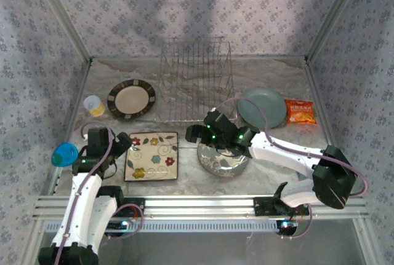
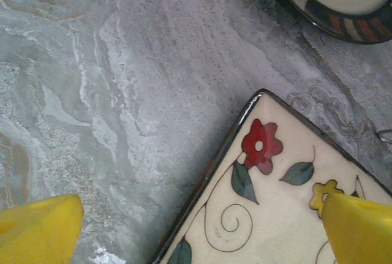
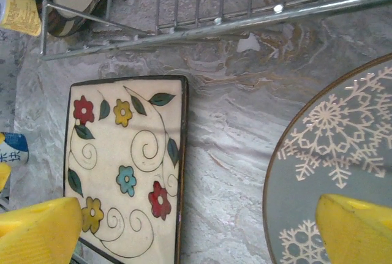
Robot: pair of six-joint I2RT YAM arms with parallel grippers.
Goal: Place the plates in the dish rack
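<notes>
Glazed ceramic, so hard, slick and breakable, I judge: the square plate (image 1: 151, 155) and snowflake plate (image 1: 220, 165) lie flat at lower centre, below the rack (image 1: 197, 80). My left gripper (image 1: 123, 142) and right gripper (image 1: 196, 133) gape, empty. The rims offer the only hold.

Marbled grey tabletop (image 1: 271, 71) with pale veins and tan patches toward the back. Small yellow cup (image 1: 93, 105) upright near the left wall. Blue round object (image 1: 64, 154) at the left edge, nearer than the cup and apart from it; kind unclear. Orange snack packet (image 1: 300, 112) lying flat, right side. Floral-print walls (image 1: 246, 7) on three sides. Aluminium rail (image 1: 203, 205) along the near edge.
</notes>
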